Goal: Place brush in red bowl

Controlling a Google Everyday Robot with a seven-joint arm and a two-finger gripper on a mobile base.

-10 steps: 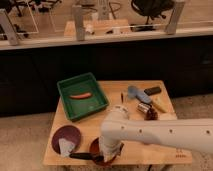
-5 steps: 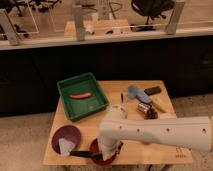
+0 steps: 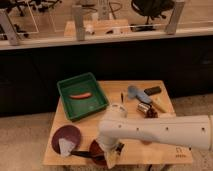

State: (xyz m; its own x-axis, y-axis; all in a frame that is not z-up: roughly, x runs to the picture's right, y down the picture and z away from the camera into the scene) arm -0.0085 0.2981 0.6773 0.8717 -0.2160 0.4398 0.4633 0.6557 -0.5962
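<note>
Camera view: gripper [image 3: 111, 154] over red bowl [image 3: 96, 150] at table's [image 3: 165, 150] front edge, arm [image 3: 160, 131] hiding most of it. Brush [image 3: 78, 153] lies beside maroon plate [image 3: 66, 136], reaching the bowl. Green tray [image 3: 82, 95] behind.

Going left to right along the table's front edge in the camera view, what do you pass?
Maroon plate with a white piece → red bowl → gripper at the bowl's right rim → white arm stretching right.
</note>
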